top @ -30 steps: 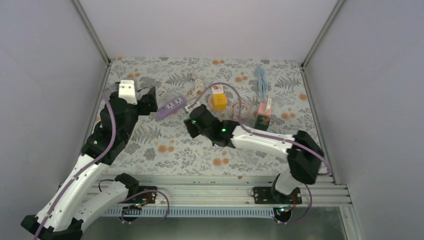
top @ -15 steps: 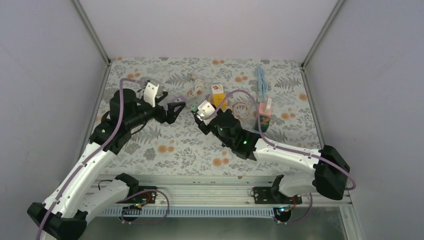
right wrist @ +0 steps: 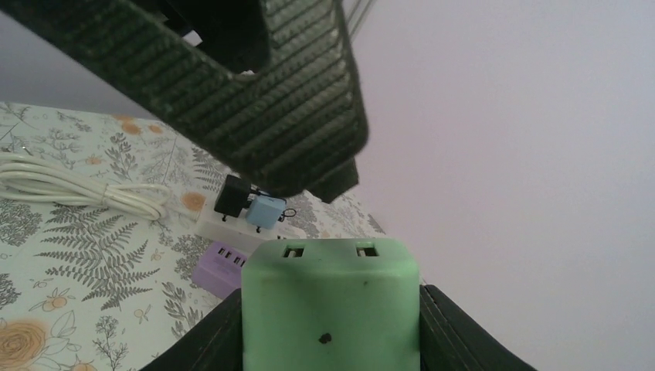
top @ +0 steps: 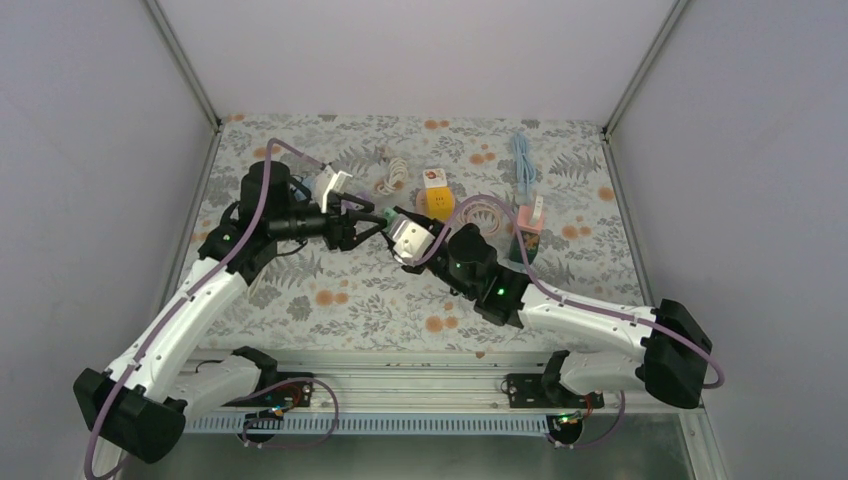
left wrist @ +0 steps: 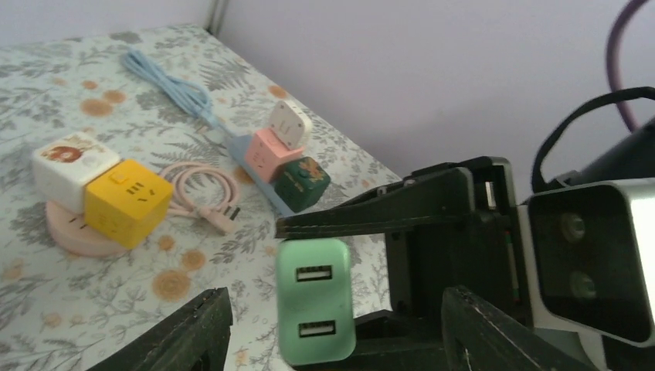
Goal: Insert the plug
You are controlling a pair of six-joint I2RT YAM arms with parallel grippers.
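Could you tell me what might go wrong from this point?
The open left gripper faces the green charger held mid-air by the right gripper; closing off-centre could strike the right fingers or knock the charger loose. Its prongs are not visible, so alignment with the purple power strip is uncertain.

White shells and black joints form the left arm [top: 185, 320] and right arm [top: 590, 318]. A purple cable [top: 290, 152] trails each. The left gripper [top: 368, 218] is ribbed black.
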